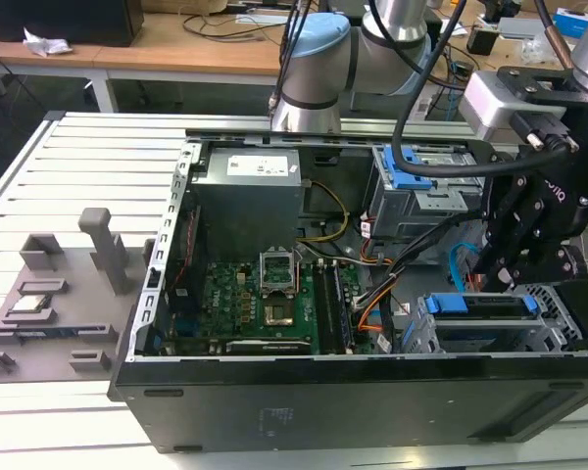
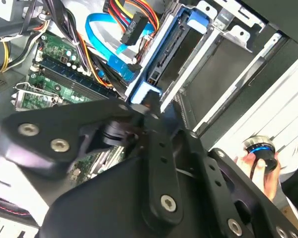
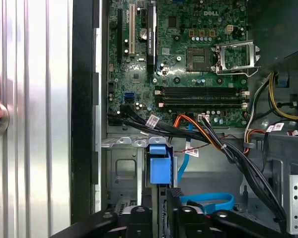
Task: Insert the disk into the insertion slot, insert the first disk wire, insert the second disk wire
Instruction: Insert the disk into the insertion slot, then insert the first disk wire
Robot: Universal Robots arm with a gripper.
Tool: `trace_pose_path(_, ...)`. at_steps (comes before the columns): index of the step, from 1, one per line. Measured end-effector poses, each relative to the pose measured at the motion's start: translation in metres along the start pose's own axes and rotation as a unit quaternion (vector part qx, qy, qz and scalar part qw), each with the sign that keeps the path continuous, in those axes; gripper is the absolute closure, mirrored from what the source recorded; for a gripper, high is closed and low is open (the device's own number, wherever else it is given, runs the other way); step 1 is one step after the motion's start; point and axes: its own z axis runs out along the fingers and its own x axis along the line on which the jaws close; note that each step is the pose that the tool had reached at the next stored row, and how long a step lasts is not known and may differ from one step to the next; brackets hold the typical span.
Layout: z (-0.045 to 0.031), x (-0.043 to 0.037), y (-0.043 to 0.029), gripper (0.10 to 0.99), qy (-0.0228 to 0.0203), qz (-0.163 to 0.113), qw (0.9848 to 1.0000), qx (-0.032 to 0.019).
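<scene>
Assembly under way inside an open black computer case [image 1: 372, 401]: the robot arm's black gripper [image 1: 505, 276] hangs directly over the disk [image 1: 482, 305] — a flat silver hard drive in a bright blue plastic frame — which sits in the insertion slot [image 1: 561, 315], the low silver perforated metal cage at the case's corner on the exterior view's right. Whether the gripper is clamped on the blue frame or merely poised against it cannot be told. The first disk wire [image 2: 134, 27], a bundle of orange, red and black leads ending in a small black plug, and the second disk wire [image 2: 109, 52], a thin flat light-blue cable, lie loose just beside the drive, neither visibly plugged in. The disk looks rigid and dense for its bulk, smooth on its metal faces and probably sensitive to knocks — the plastic frame's long edges offer the safest purchase, clear of the connector end. The wires appear limp and light, best taken at their stiff plugs. A person's hand [image 2: 260, 166] holds a small round object outside the case.
</scene>
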Motion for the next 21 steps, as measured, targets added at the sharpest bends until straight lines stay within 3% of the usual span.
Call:
trace_pose_path(1, 0.0000, 0.0000, 0.0000, 0.855, 0.0000, 0.000, 1.0000, 0.0000)
trace_pose_path(3, 0.0001, 0.0000, 0.0000, 0.980, -0.0001, 0.000, 1.0000, 0.0000)
trace_pose_path(8, 0.0002, 0.0000, 0.0000, 0.980, -0.0001, 0.000, 1.0000, 0.0000)
trace_pose_path(9, 0.0011, -0.0001, -0.0042, 0.980, -0.0002, 0.000, 1.0000, 0.0000)
trace_pose_path(10, 0.0036, -0.0016, -0.0154, 0.980, 0.0002, 0.000, 1.0000, -0.0003)
trace_pose_path(11, 0.0046, -0.0066, -0.0214, 0.980, 0.0012, 0.000, 1.0000, -0.0003)
trace_pose_path(13, 0.0050, -0.0189, -0.0263, 0.980, 0.0029, 0.000, 1.0000, -0.0003)
trace_pose_path(19, 0.0053, -0.0534, -0.0276, 0.980, 0.0052, 0.000, 1.0000, -0.0003)
trace_pose_path(21, 0.0053, -0.0547, -0.0275, 0.980, 0.0053, 0.000, 1.0000, -0.0003)
